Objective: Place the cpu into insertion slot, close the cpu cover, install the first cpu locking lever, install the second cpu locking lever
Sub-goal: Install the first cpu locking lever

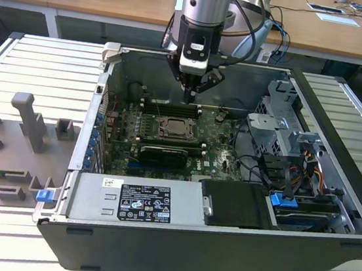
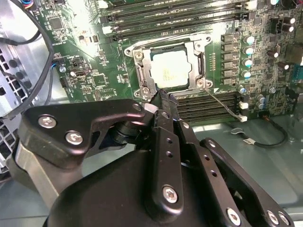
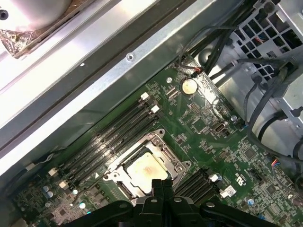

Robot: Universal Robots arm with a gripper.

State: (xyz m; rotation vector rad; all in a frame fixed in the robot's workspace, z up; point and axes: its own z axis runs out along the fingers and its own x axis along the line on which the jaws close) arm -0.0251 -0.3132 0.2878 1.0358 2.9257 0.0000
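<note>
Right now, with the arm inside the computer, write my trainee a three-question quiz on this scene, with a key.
1. True or false: the cpu sits in the insertion slot.
2. Pick one. The gripper hangs over: A the motherboard inside the case; B the power supply; C the grey fixtures outside the case.
3. Fill the blank: the gripper's fingers are ____ (open or shut).
Key: 1 true; 2 A; 3 shut.
</note>
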